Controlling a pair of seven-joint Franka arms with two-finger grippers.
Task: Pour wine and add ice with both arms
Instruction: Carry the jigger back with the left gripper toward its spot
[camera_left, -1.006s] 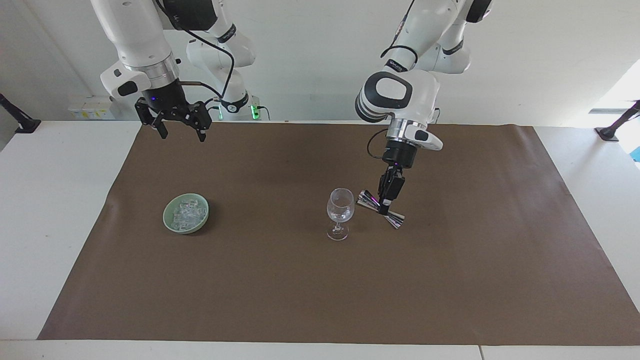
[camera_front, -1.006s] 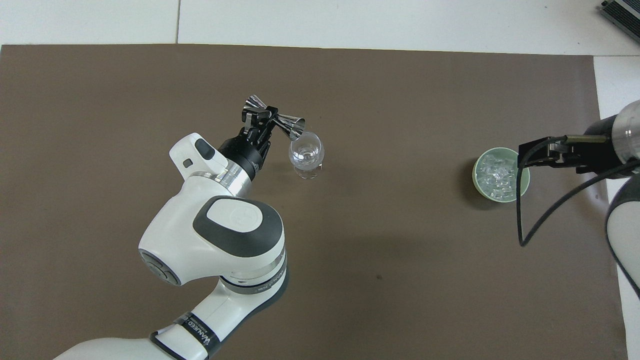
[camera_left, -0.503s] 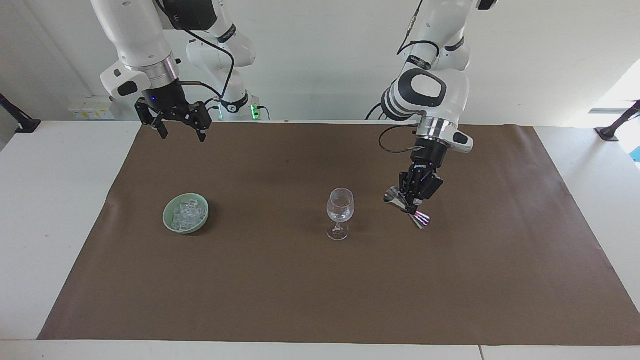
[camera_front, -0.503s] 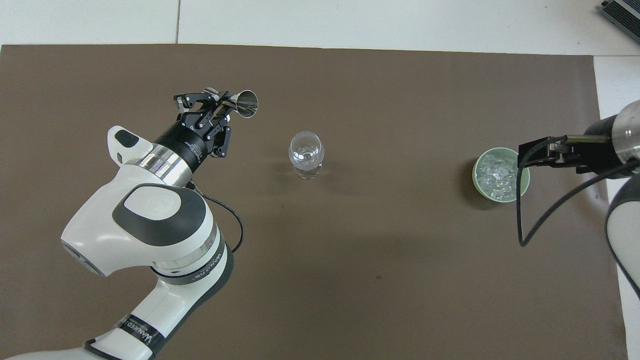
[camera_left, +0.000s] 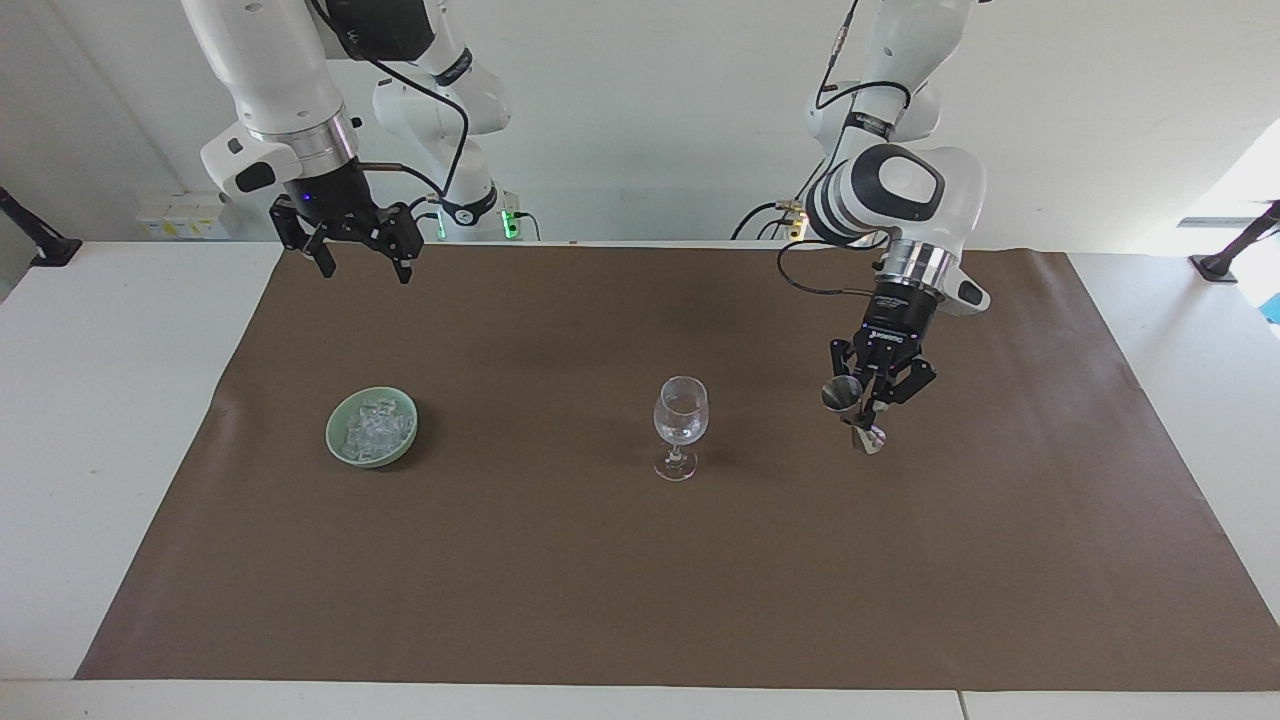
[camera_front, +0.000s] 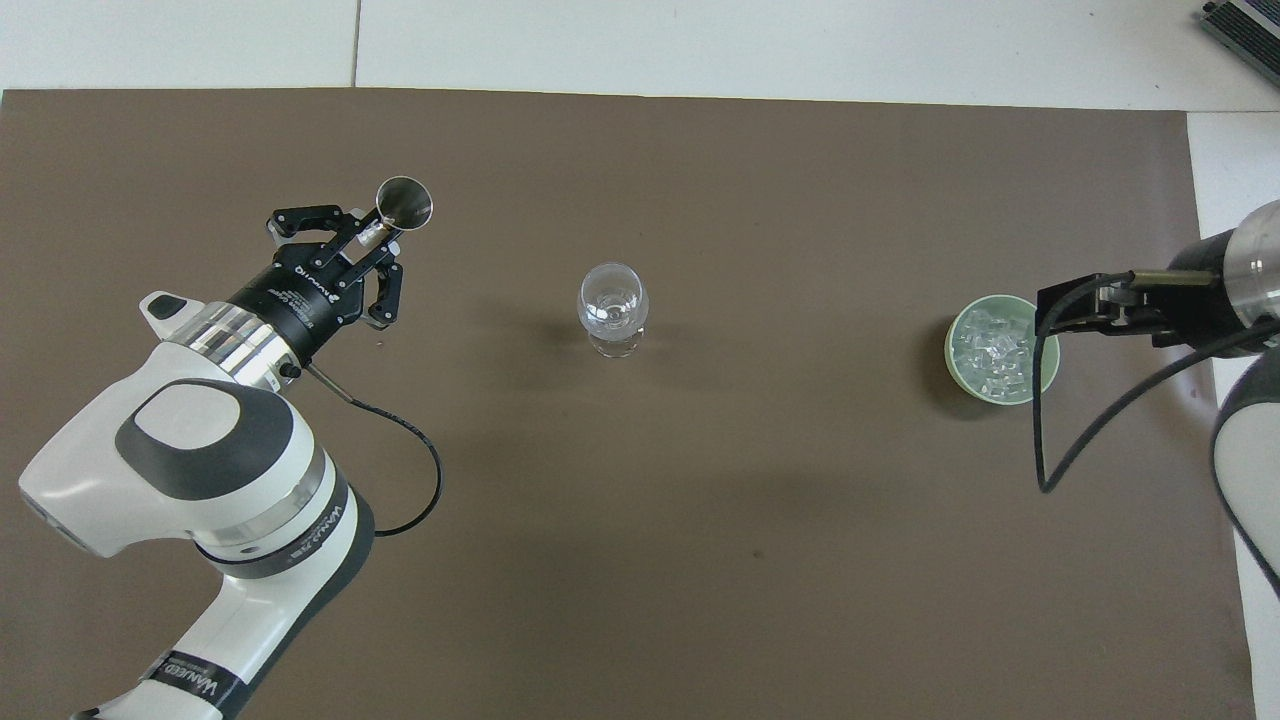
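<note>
Brown paper (camera_left: 600, 580) covers most of the white worktop (camera_left: 110, 420). Nearest the robots, the right gripper (camera_left: 346, 252) hangs high over the mat's edge, fingers spread wide and empty; the right arm waits, unmoved. In the overhead view its tips overlap the green bowl (camera_front: 1040, 385), hiding part of the rim, though the facing view shows it well above. The ice (camera_left: 374, 426) lies heaped in that bowl toward the right arm's end; single cubes are hard to tell apart. The wine glass (camera_left: 681, 420) stands upright mid-mat, and whether it holds liquid cannot be told. The left gripper (camera_left: 868, 412), pointing more sideways than down from a bent wrist, grips a steel jigger (camera_left: 850, 410) at its waist. A second ago the jigger tilted at the glass's rim; now it is still tilted, well apart from the glass, toward the left arm's end.
</note>
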